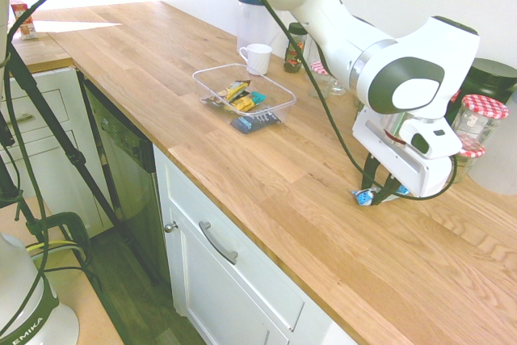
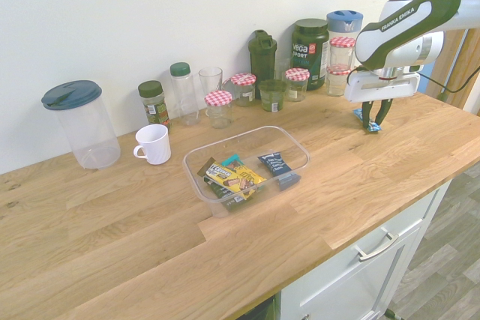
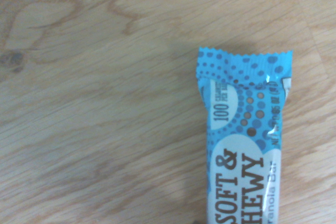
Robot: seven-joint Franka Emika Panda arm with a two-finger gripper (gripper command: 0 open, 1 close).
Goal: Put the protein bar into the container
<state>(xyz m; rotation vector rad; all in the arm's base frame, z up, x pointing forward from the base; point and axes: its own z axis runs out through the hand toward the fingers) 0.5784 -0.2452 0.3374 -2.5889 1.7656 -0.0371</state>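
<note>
The protein bar wore light blue and white with darker blue dots and brown lettering. Red-and-white checks covered the jar lids. The surface was honey-brown with streaked grain; the mug was white.

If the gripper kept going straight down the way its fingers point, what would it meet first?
Most likely the blue and white bar, which lies right at the gripper's fingertips; the wooden countertop comes next. How much height remains is hard to judge.

Low-walled container beyond open bare countertop, jars and mug behind its rim.
</note>
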